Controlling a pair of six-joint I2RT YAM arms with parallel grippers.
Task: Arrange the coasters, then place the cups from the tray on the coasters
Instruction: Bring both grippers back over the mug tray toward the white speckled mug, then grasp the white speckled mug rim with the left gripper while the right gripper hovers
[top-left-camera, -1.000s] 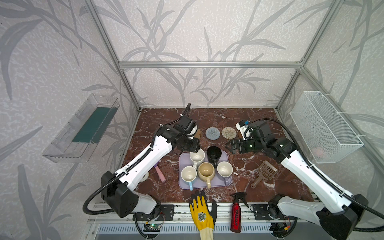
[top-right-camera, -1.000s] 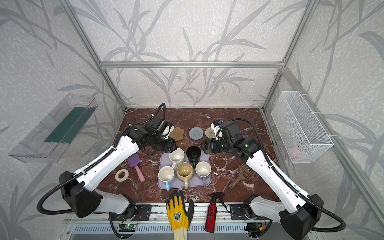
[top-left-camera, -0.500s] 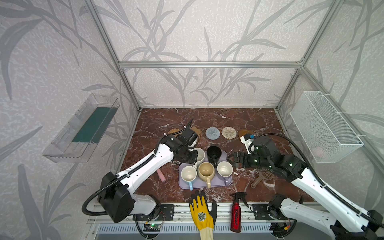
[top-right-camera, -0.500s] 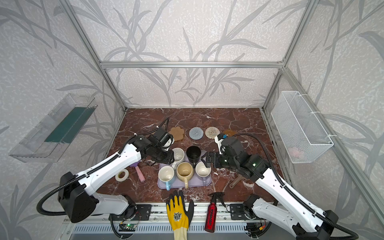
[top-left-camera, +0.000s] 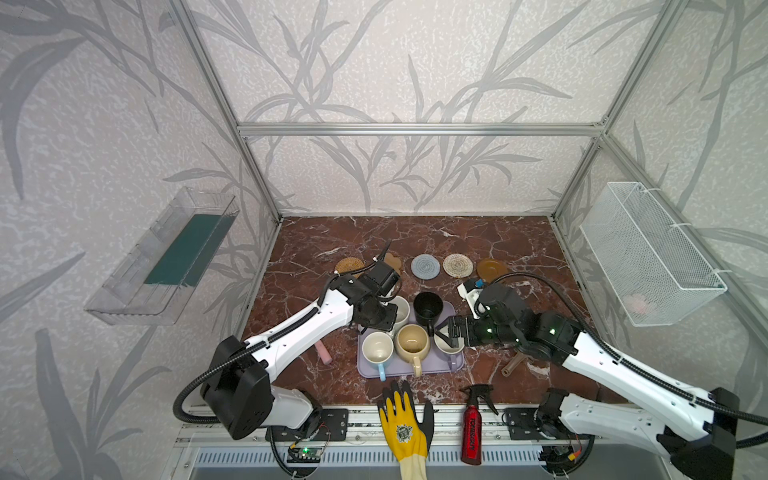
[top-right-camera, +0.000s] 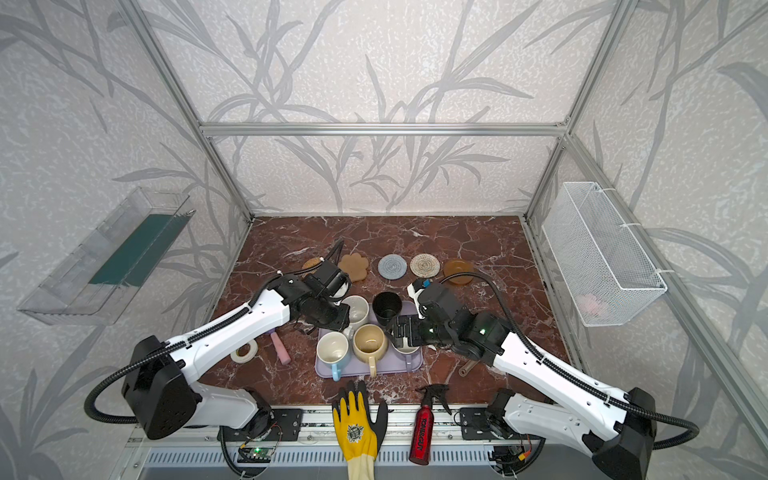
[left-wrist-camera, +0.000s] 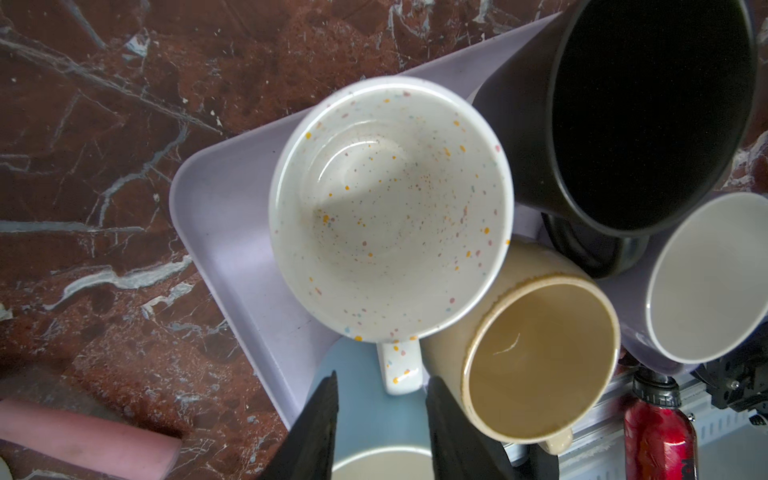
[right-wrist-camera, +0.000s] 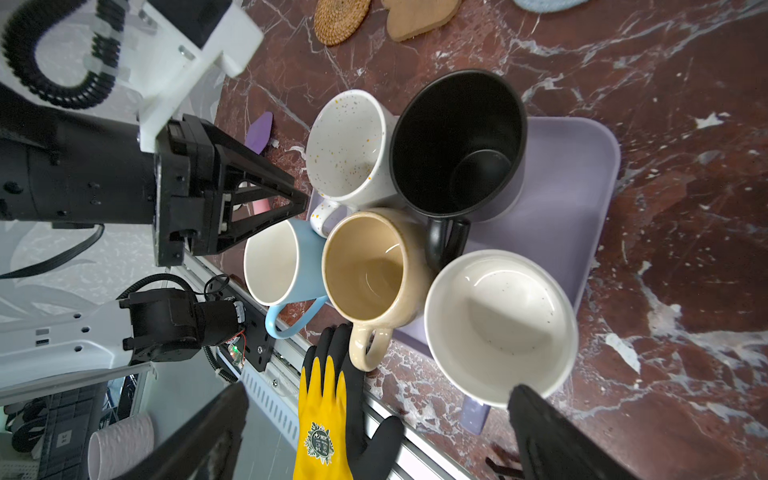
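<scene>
On the tray (left-wrist-camera: 224, 216), speckled mug (left-wrist-camera: 390, 208) handle between left pincer (left-wrist-camera: 383, 380) tips, gap narrow, right pincer (right-wrist-camera: 378, 388) wide over lavender-grey mug (right-wrist-camera: 498, 324)

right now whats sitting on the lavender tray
White speckled mug, black mug, light blue mug, beige mug, lavender-grey mug, all empty. The tray floor beneath them is hidden.
</scene>
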